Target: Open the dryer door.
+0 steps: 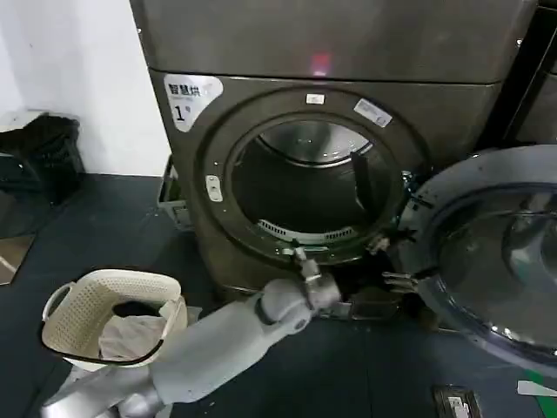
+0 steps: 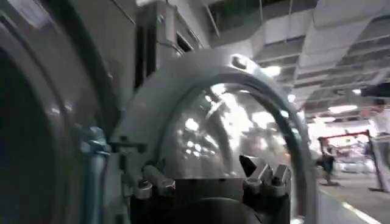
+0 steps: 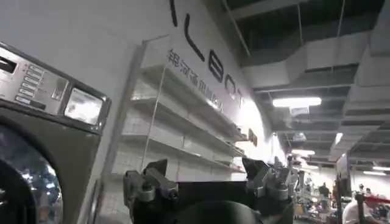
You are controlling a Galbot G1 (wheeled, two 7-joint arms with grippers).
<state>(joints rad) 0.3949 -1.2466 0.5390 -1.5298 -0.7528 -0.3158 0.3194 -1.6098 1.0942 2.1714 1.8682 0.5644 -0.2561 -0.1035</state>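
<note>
The dryer door (image 1: 487,252) stands swung wide open to the right of the grey-brown machine with the "1" sticker (image 1: 181,111). Its round drum opening (image 1: 305,187) is uncovered. My left arm reaches from the lower left to the bottom rim of the opening, where my left gripper (image 1: 300,259) sits. In the left wrist view the left gripper (image 2: 200,169) is open, its fingers wide apart and holding nothing, and it faces the domed glass of the door (image 2: 225,128) a short way off. My right gripper (image 3: 205,165) is open and empty, pointing up toward wall shelves.
A cream laundry basket (image 1: 65,318) with clothes stands on the dark floor at the front left. A black crate (image 1: 43,157) sits by the white wall at the left. The right wrist view shows another machine's control panel (image 3: 36,85) beside wall shelves (image 3: 177,122).
</note>
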